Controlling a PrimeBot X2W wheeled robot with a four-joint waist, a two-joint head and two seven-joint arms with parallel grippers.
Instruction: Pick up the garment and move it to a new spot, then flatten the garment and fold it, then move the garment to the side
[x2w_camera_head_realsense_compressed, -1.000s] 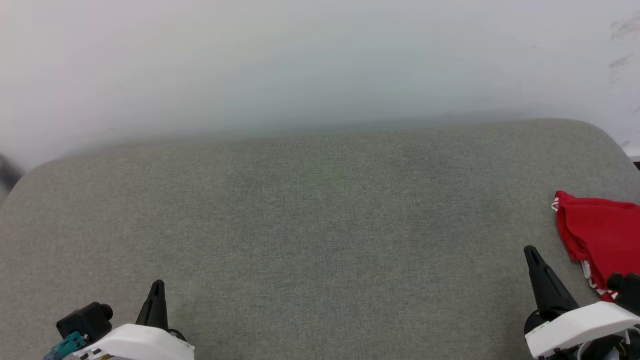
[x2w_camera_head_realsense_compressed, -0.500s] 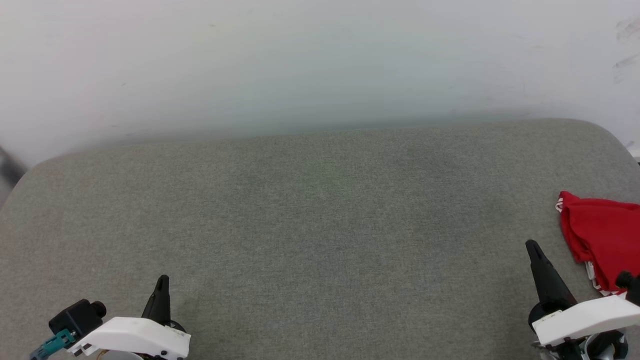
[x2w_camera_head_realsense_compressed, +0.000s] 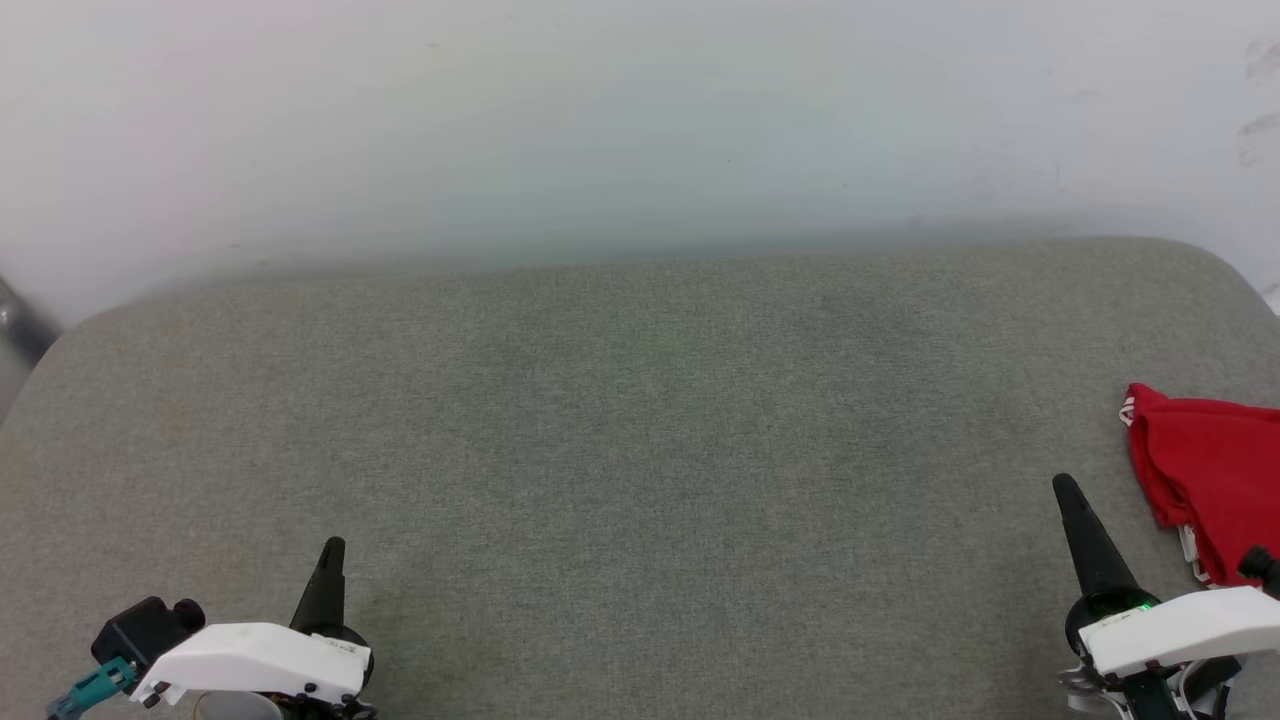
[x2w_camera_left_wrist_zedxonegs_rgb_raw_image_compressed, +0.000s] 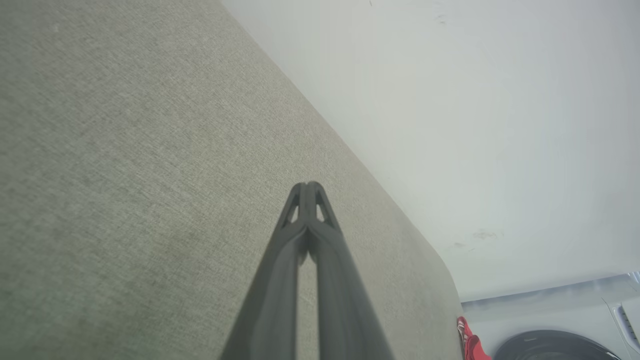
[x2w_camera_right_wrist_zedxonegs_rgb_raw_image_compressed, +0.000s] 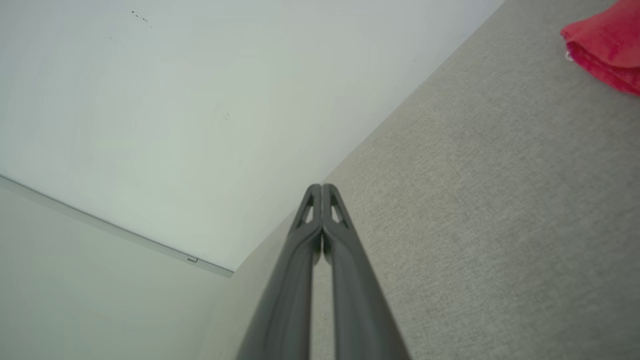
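Pose: left gripper (x2w_camera_head_realsense_compressed: 331, 552), right gripper (x2w_camera_head_realsense_compressed: 1066, 490) pinched closed — both pointing forward.

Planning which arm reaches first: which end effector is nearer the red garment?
Right. The right end effector is just left of the red garment in the head view, apart from it. The left end effector is far off, across the grey fabric surface.

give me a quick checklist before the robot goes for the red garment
1. garment found, lying at the right end of the grey surface: ok
2. right claw open for a grasp: not ok, tips together
3. left claw empty: ok, shut on nothing
4. bare surface between right claw and garment: ok
5. garment's full outline seen: cannot tell, cut off by the head view's edge
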